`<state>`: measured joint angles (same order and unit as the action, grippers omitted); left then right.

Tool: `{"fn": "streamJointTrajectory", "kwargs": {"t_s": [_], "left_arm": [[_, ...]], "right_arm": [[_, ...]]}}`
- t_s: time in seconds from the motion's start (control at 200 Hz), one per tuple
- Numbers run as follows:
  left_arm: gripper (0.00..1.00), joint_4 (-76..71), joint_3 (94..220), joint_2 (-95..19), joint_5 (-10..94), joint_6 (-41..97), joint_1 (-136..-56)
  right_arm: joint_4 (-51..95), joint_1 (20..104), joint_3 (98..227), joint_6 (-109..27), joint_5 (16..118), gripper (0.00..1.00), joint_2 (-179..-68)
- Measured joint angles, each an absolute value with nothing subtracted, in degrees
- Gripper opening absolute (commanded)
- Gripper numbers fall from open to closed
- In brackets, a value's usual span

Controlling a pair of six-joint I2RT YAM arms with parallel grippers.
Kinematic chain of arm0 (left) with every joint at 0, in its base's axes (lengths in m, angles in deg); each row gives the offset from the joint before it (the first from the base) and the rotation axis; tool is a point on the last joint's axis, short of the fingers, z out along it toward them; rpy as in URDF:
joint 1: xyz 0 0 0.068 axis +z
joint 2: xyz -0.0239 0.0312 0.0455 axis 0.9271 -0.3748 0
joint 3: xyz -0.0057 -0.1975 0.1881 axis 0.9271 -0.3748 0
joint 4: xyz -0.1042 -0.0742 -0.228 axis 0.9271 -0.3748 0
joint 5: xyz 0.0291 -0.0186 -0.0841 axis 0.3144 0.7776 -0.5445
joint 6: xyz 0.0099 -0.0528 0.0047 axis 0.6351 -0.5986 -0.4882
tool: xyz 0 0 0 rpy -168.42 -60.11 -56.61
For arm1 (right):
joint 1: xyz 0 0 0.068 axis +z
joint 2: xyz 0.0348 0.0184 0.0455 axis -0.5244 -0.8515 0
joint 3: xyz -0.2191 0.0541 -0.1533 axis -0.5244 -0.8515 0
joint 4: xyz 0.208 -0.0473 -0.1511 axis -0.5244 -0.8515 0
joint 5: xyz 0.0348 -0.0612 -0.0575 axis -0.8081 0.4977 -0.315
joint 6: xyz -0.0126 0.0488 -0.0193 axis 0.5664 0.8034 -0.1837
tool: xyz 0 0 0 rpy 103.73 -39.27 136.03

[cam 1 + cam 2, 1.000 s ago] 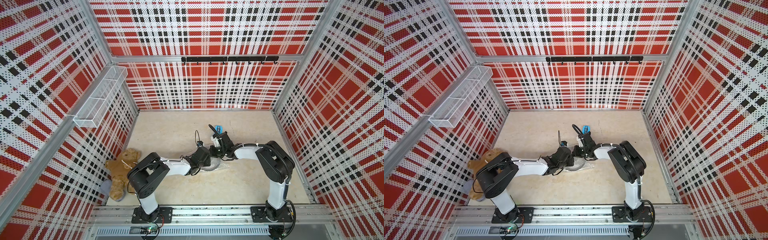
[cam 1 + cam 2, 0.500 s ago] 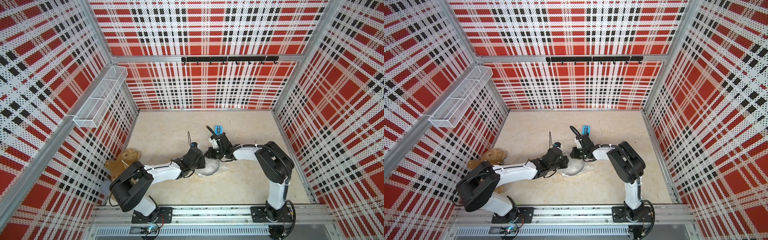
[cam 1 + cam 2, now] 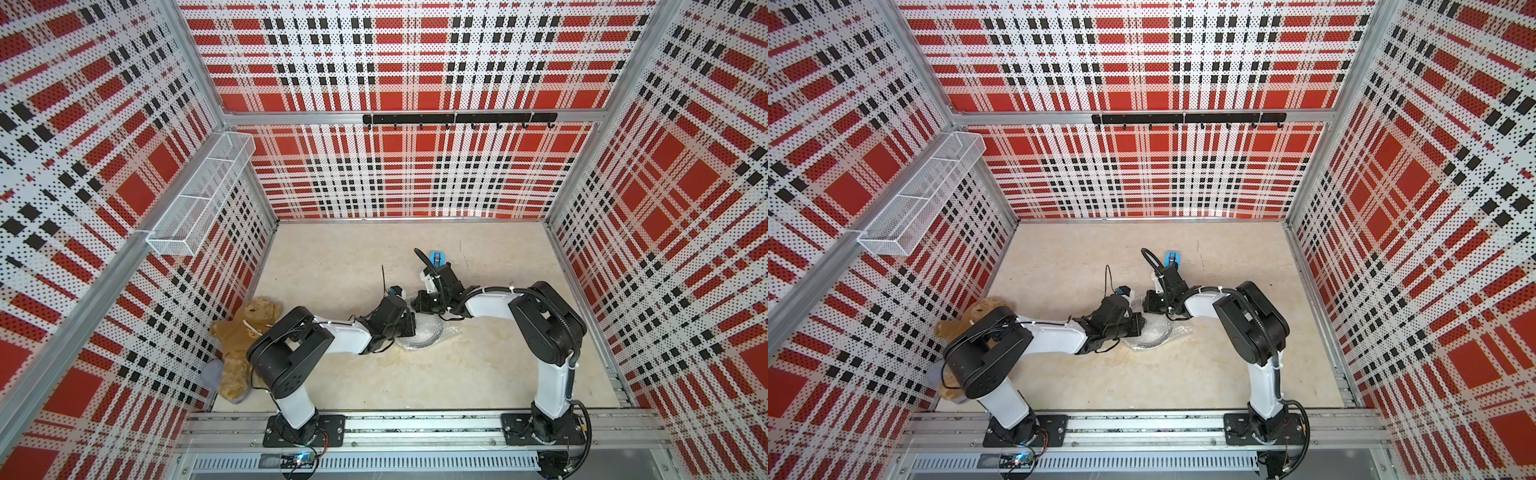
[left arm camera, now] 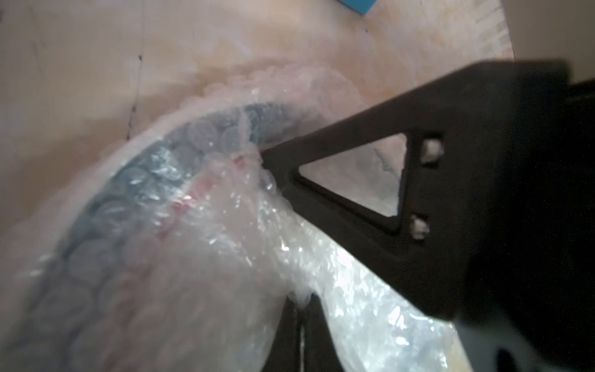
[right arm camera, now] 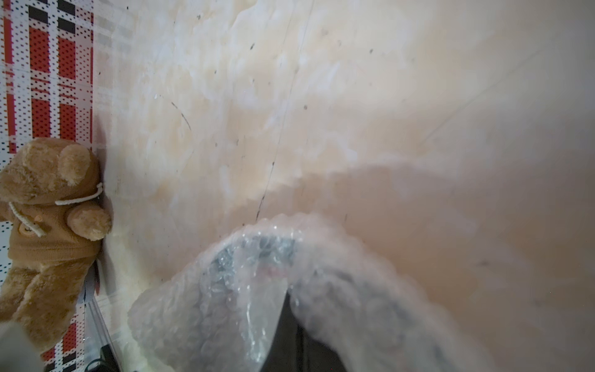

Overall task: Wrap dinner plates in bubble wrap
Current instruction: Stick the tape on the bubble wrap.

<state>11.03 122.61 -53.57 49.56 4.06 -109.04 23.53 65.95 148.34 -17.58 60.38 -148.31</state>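
Evidently mid-fold near the middle of the bench [image 3: 374,374]: gathering bubble wrap [image 3: 451,331] over the dinner plate [image 3: 432,338], already veiled to its dark rim. Clamped on that wrap with the left pincer [image 4: 261,158] at the plate's side toward the bench's left edge, and with the right pincer [image 5: 286,291] toward the far edge. Next calls for drawing loose wrap flat across without dragging the plate.

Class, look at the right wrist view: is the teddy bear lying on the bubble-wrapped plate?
No, the teddy bear lies by the plaid wall, clearly apart from the bubble wrap covering the plate.
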Motion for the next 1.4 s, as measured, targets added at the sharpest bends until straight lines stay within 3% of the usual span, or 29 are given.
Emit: {"fn": "streamJointTrajectory", "kwargs": {"t_s": [0.321, 0.611, 0.777, 1.052, 1.132, 1.247, 1.398], "left_arm": [[0.0, 7.07, 128.06, -56.12, 49.98, 9.22, -104.61], [0.0, 7.62, 127.66, -56.1, 51.07, 8.89, -105.22], [0.0, 7.86, 127.53, -56.08, 51.23, 8.21, -105.31], [0.0, 7.99, 127.22, -55.73, 51.23, 7.23, -105.48], [0.08, 7.66, 127.16, -55.4, 51.16, 7.06, -105.48], [0.29, 5.87, 127.07, -53.63, 50.68, 6.51, -105.42], [0.35, 2.94, 127.07, -47.95, 49.17, 5.42, -104.96]], "right_arm": [[24.19, 64.42, 155.43, -17.54, 63.05, 0.0, -153.03], [23.56, 63.7, 153.42, -22.13, 63.66, 0.04, -143.4], [25.61, 63.7, 147.51, -22.79, 60.95, 0.02, -138.28], [24.78, 65.76, 144.39, -23.16, 54.06, 0.0, -144.34], [25.02, 66.24, 144.39, -22.94, 53.5, 0.0, -146.54], [24.74, 66.22, 145.15, -22.66, 52.93, 0.0, -147.2], [24.45, 66.22, 145.18, -22.35, 53.82, 0.0, -147.13]]}}
